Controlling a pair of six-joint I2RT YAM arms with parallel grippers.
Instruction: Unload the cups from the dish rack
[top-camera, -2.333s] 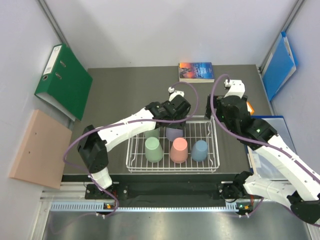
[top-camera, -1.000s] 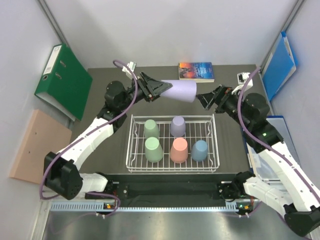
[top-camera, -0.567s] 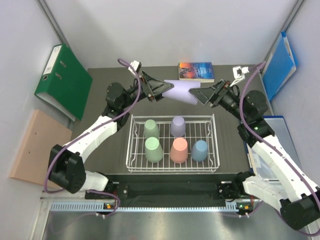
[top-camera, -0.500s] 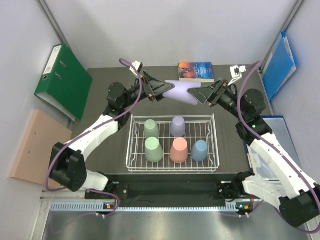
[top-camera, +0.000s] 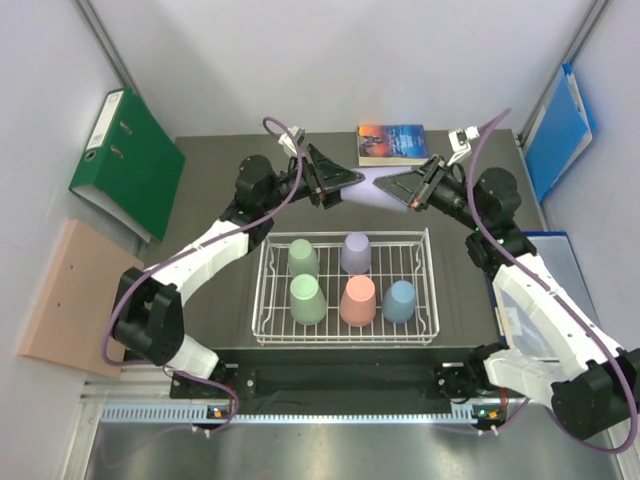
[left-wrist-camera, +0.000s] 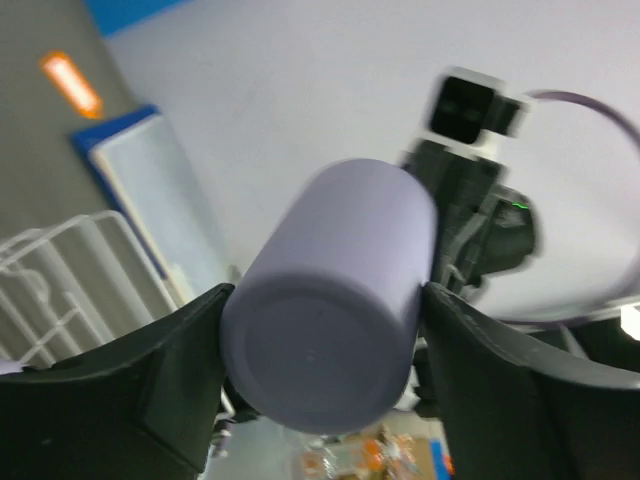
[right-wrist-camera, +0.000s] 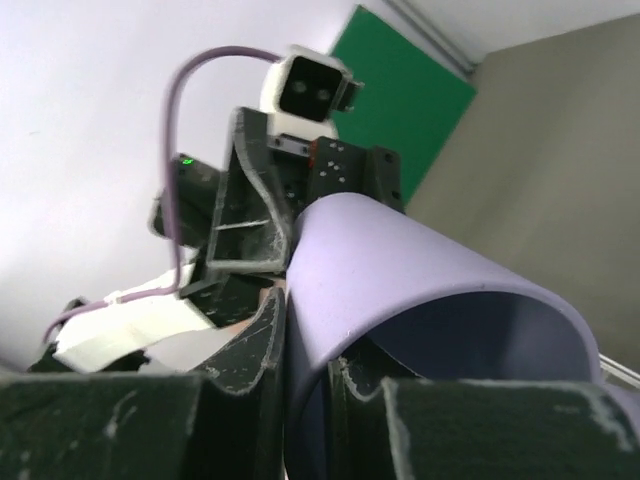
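1. My left claw (top-camera: 347, 180) clamps the base end of a lavender cup (top-camera: 372, 184), one finger on each side.
2. My right claw (top-camera: 392, 187) pinches the same cup's rim wall: one finger inside, one outside.
3. The cup lies sideways in the air, over the table (top-camera: 200, 170) beyond the dish rack (top-camera: 262, 290).
4. Upside down in the rack: far green cup (top-camera: 303, 257), near green cup (top-camera: 307, 298), second lavender cup (top-camera: 354, 252), salmon cup (top-camera: 357, 300), blue cup (top-camera: 399, 300).
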